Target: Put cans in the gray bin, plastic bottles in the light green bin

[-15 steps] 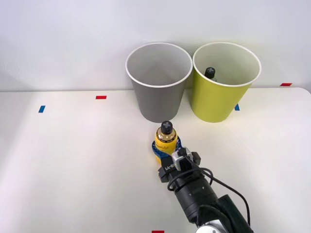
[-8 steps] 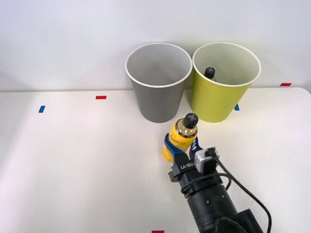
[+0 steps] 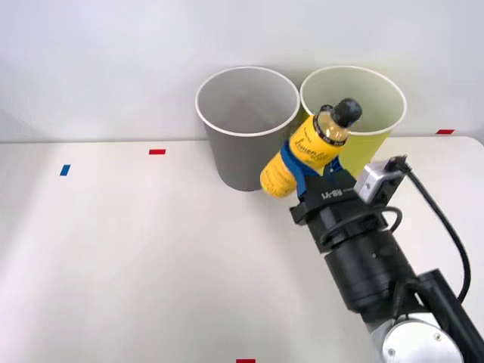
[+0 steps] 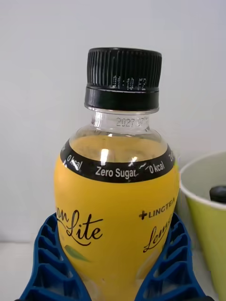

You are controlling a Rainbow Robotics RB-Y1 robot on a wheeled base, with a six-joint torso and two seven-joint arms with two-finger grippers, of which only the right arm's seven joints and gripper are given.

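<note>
So you had the right gripper [image 3: 301, 168] pinching the plastic bottle [image 3: 308, 150] mid-carry, light green bin [image 3: 378, 82] just ahead, needing drop-in next.

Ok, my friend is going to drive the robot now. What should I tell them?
Right gripper: shut on the yellow bottle, holding it tilted in the air, cap toward the green bin.
Green bin: at the back of the table, right of the gray bin. One dark cap already shows inside it.
Gray bin: nothing seen inside.
Done: this bottle is picked up and lifted in front of the two bins.
Left: carry it over the green bin's mouth and let go. I see no cans or other bottles on the table.
</note>
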